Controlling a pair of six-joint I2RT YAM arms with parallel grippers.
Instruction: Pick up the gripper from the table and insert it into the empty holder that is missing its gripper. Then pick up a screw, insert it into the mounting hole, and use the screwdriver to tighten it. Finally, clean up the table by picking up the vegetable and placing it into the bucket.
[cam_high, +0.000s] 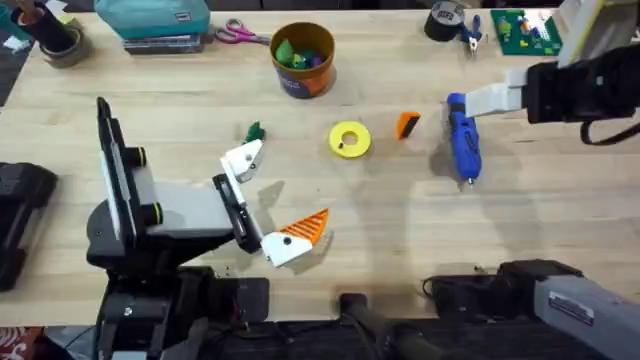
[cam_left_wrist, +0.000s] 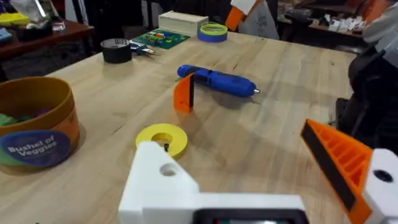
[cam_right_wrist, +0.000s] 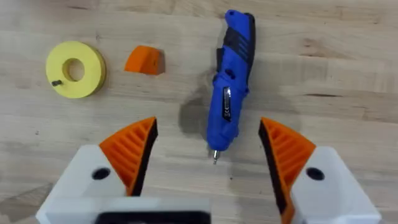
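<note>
The loose orange gripper (cam_high: 407, 124) stands on the table (cam_high: 400, 220) between the yellow disc (cam_high: 349, 139) at its 9 o'clock and the blue screwdriver (cam_high: 462, 140) at its 3 o'clock, touching neither. In the overhead view the screwdriver's long axis runs 12 to 6 o'clock, its thin bit pointing to 6 o'clock, toward the arms' bases. The bucket (cam_high: 303, 58) holding green and blue toys sits at 11 o'clock from the disc; the dark-green vegetable (cam_high: 254, 131) lies at the disc's 9 o'clock, just beside the left claw (cam_high: 268, 203).

The left claw is released and grasps nothing: its far finger is the bare white holder (cam_high: 243, 160), its near finger carries an orange wedge (cam_high: 306, 226). The right claw (cam_right_wrist: 208, 155) is released too, its orange pads (cam_right_wrist: 129, 149) spread either side of the screwdriver's bit end, hanging above it.

Scissors (cam_high: 237, 34), a tape roll (cam_high: 444, 20) and a green circuit board (cam_high: 523, 30) line the table's far edge.
</note>
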